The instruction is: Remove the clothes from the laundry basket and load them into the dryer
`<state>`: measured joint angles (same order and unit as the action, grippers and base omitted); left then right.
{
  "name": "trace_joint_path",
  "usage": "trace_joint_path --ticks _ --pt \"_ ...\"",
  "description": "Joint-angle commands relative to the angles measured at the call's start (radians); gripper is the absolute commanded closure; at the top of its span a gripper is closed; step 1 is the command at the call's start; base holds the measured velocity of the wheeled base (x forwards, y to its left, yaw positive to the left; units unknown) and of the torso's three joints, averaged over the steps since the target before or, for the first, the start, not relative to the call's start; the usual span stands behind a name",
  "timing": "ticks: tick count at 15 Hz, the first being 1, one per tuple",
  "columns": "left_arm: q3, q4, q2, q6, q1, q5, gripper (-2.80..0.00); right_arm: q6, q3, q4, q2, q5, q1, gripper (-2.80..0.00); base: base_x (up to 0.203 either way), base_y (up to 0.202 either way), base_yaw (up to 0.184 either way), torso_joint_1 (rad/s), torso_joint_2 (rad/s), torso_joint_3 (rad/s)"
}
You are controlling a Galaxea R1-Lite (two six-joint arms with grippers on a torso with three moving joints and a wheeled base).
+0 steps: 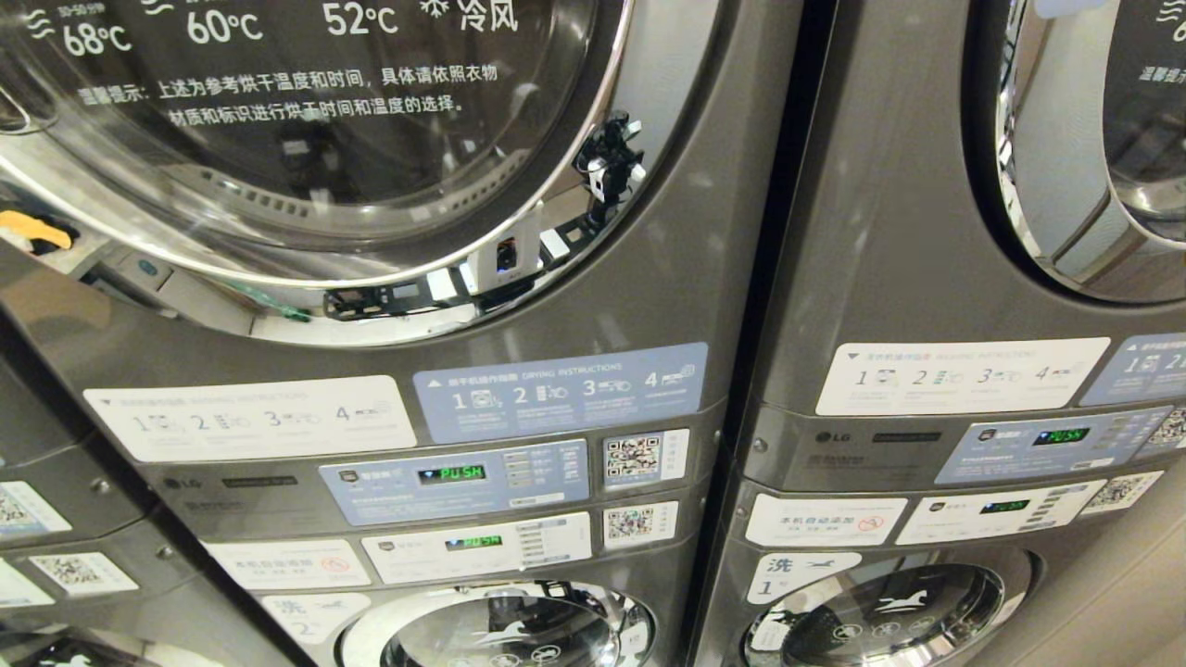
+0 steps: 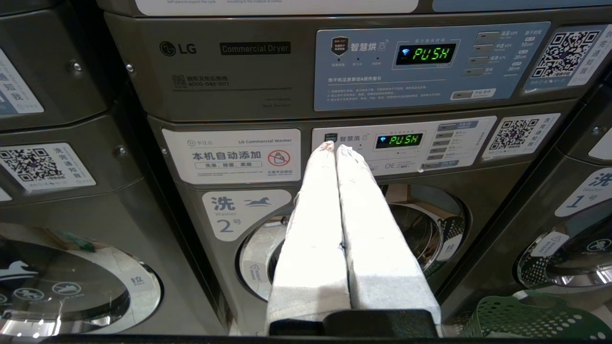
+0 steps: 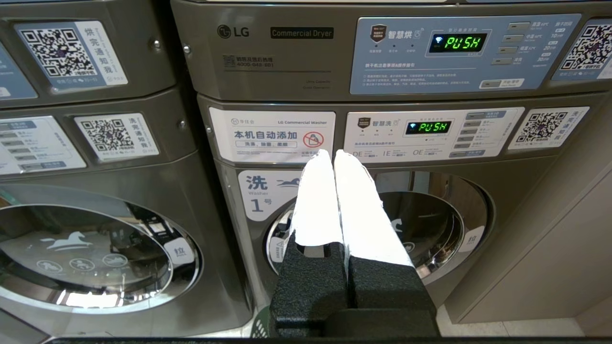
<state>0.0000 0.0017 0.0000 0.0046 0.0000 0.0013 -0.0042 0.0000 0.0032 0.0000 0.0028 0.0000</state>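
left wrist view: a corner of the laundry basket (image 2: 526,317) is seen on the floor below the dryer (image 2: 239,62); no clothes are visible. soft, light fabric is expected, best pinched at a fold. both the left gripper (image 2: 333,145) and the right gripper (image 3: 332,153) are held closed and empty.

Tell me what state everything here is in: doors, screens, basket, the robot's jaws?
Dryer door: closed.
Dryer display: lit, reads PUSH.
Washer 2 door: closed.
Washer 1 door: closed.
Washer display: lit, reads PUSH.
Laundry basket: on the floor, contents out of sight.
Left gripper: jaws shut, empty.
Right gripper: jaws shut, empty.
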Motion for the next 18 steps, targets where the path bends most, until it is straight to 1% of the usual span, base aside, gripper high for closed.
trace_joint_path --ticks 1,18 --pt "0.002 0.0 0.0 0.0 0.0 0.0 0.0 0.0 0.0 0.0 0.0 0.0 0.0 0.0 0.0 0.0 0.0 0.0 0.0 0.0" --pt "0.002 0.0 0.0 0.0 0.0 0.0 0.0 0.0 0.0 0.0 0.0 0.002 0.0 0.0 0.0 0.0 0.0 0.0 0.0 0.0"
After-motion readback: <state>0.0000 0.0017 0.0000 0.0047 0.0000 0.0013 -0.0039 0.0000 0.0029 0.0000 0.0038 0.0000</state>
